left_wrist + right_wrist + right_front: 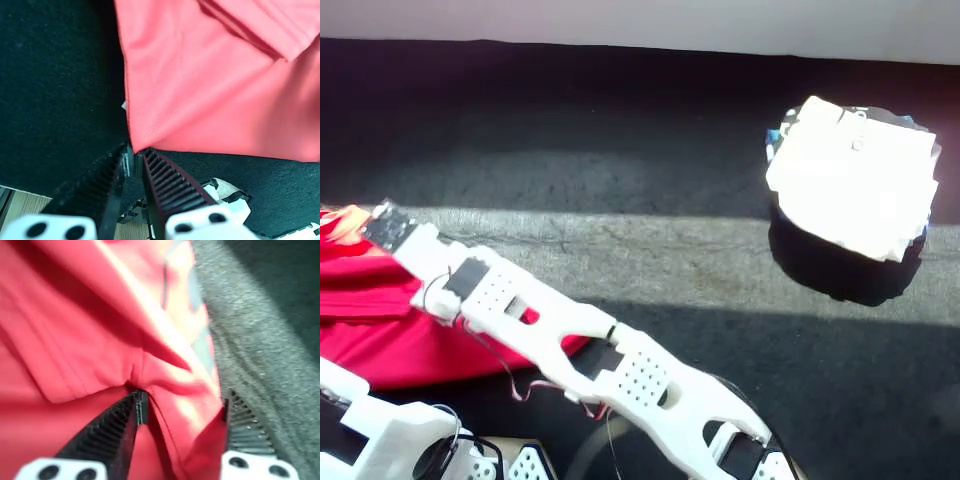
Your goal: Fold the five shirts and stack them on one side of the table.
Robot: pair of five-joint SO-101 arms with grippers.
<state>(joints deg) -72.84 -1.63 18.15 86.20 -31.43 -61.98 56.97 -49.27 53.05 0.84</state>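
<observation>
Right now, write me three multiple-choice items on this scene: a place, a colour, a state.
1. In the high view, the folded stack sits:
A. right of the red shirt
B. on the red shirt
C. under an arm
2. Its top shirt is:
A. red
B. white
C. green
3. The left gripper is:
A. wide open
B. shut on the red shirt's corner
C. holding the stack
Answers: 1 A, table lies between them; 2 B, white on top; 3 B, the corner is pinched between its fingers.
</observation>
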